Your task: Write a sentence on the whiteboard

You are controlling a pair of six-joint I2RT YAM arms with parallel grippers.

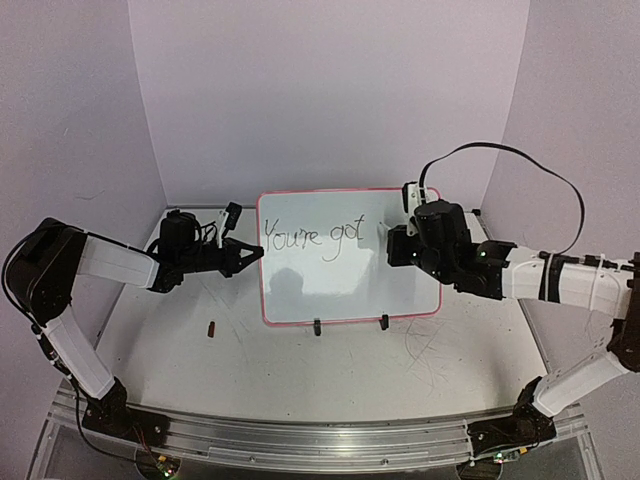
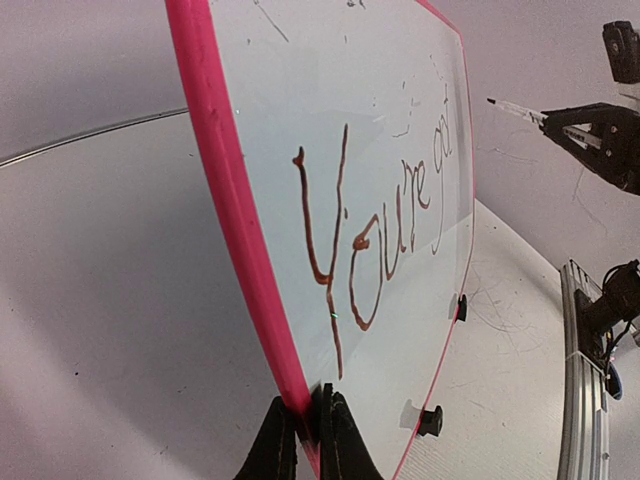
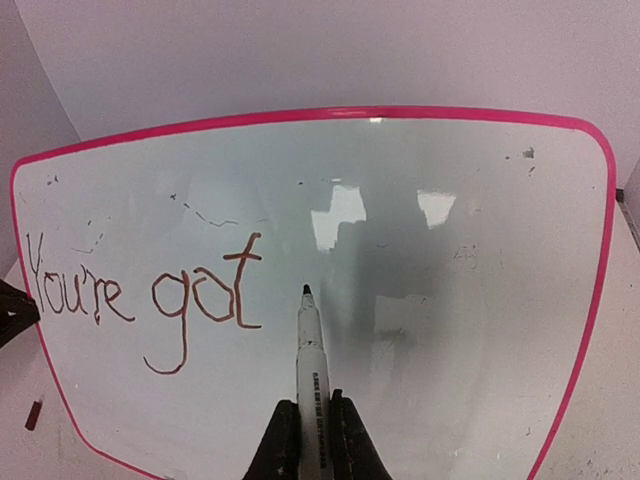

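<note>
Pale lilac walls [image 1: 330, 90] close in a scratched grey-white worktop [image 1: 330, 380], with the left arm [image 1: 100, 262] and right arm [image 1: 570, 280] reaching in from either side. The whiteboard [image 1: 350, 290] stands at the back middle of the worktop, leaning slightly, propped on two black clip feet [image 1: 317, 326] along its lower edge. The left pincer [image 1: 250, 255] is clamped on the pink frame at the board's left edge, steadying it. The right pincer [image 3: 311, 415] is closed round the barrel of a marker [image 3: 310, 360], which points at the board's face. The sentence [image 3: 150, 300] reads "You're got" so far and sits in the upper left half of the board, with bare white to its right. The marker tip hangs just right of the last "t", slightly lower; from the left wrist view it seems to stand just off the surface, though I cannot be sure. A small dark piece [image 1: 212, 328], perhaps a cap, lies on the worktop left of the board. The step in hand looks like the gap between words. The next move calls for setting the tip lightly on the board to the right of "got", level with the line, while the left grip holds the board firm.
</note>
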